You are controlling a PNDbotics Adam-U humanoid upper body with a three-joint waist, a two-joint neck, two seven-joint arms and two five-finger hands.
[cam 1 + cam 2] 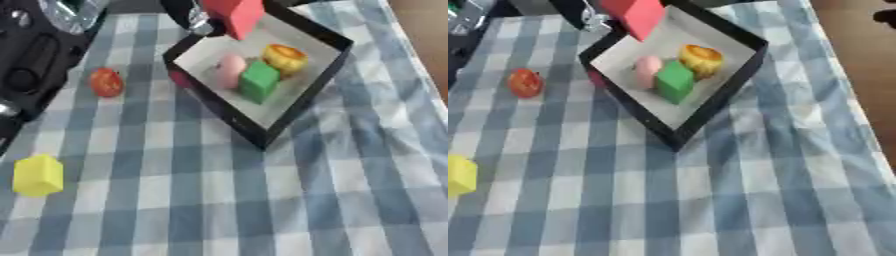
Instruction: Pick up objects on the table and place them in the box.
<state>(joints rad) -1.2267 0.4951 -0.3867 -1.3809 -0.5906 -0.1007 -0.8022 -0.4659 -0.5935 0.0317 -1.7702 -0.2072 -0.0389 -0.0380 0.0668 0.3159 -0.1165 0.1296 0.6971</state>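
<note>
A red block [234,15] hangs over the far corner of the black box [219,107], with my left hand [199,22] shut on its left side at the top edge; most of the hand is cut off. Inside the box lie a pink egg shape [230,70], a green block [259,81] and a yellow-orange round piece [285,57]. A red round fruit shape [107,82] rests on the checked cloth left of the box. A yellow block [38,175] sits near the left edge. The tip of my right hand shows at the right edge of the right eye view.
My black left arm [39,60] fills the upper left. A small magenta thing [595,78] lies against the box's outer left wall. The table ends at the right, where brown floor [424,30] shows. Blue-checked cloth [262,210] covers the near half.
</note>
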